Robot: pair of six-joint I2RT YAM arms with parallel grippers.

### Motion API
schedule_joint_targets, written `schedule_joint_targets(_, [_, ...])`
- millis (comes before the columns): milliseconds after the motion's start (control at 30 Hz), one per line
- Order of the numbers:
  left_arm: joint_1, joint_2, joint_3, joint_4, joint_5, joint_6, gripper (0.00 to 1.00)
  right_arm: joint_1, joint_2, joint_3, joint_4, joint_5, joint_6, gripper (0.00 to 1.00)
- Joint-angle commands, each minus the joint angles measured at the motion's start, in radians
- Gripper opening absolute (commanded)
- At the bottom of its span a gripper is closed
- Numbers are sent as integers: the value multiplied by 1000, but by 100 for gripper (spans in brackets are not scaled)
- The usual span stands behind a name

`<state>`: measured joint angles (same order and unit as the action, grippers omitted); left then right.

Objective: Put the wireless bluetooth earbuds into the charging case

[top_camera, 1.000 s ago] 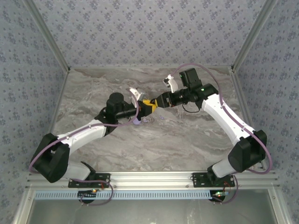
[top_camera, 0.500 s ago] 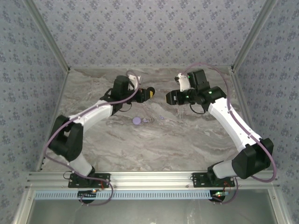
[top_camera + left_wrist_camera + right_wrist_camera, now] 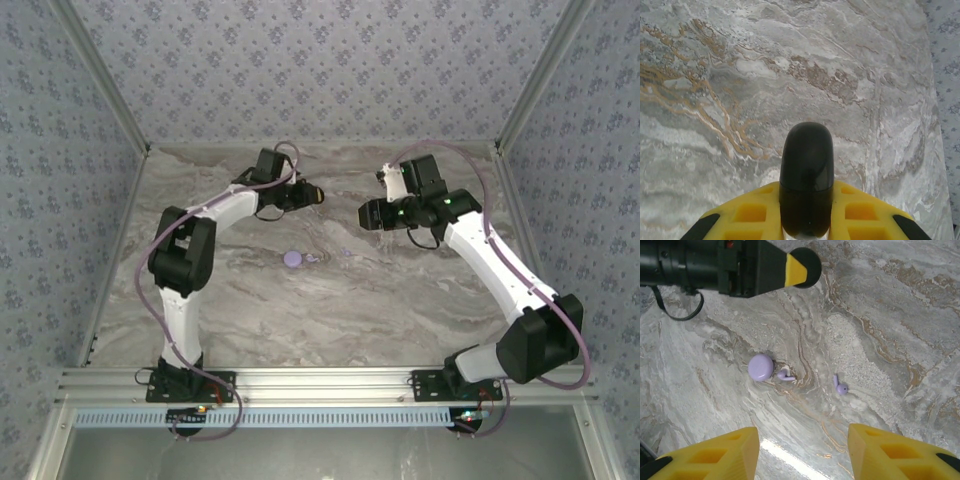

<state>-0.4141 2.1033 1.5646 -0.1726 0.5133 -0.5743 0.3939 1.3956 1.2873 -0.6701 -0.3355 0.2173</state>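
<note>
While the left arm reaches toward the rear of the counter (image 3: 400, 300), the left fingers (image 3: 306, 193) are clamped on a black round object (image 3: 806, 160). In the left wrist view its dark, glossy dome stands out past the yellow finger pads, with bare marble beneath it. The right wrist view shows the same object at the top of the frame, at the tip of the left fingers, held above the counter.

The charging case (image 3: 292, 259) lies on the counter near the middle, nearer the arm bases than either set of fingers and well apart from both. From above it sits a little left of the left fingers' tip. It is a small round lavender puck that lies flat and shows a smooth top.

Neither of the wireless bluetooth earbuds is in the case. The near earbud (image 3: 786, 375) lies on the marble just beside the case's right edge; whether it touches the case cannot be told. The far earbud (image 3: 840, 386) lies alone farther right, apart from the first, with its stem pointing up in the right wrist view.

The right fingers (image 3: 366, 213) hang over the rear right of the counter, to the right of and beyond both earbuds in the top view. They stand parted with nothing between them. In the right wrist view the case and both earbuds appear on the counter above the gap between the two yellow pads.
</note>
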Motion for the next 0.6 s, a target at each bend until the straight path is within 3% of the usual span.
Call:
schedule_joint_targets(0, [16,70,109,-70,37,-3,18,-5,-23,-11,-21,9,12,52])
schedule_joint_targets(300, [32,272,378,-174,67,-14,19,-5,-21,-21,-14,-11,22,52])
schedule_joint_targets(567, [43,398,550,-241,65,-22,26,-4,-17,-23,-12,-25,23,52])
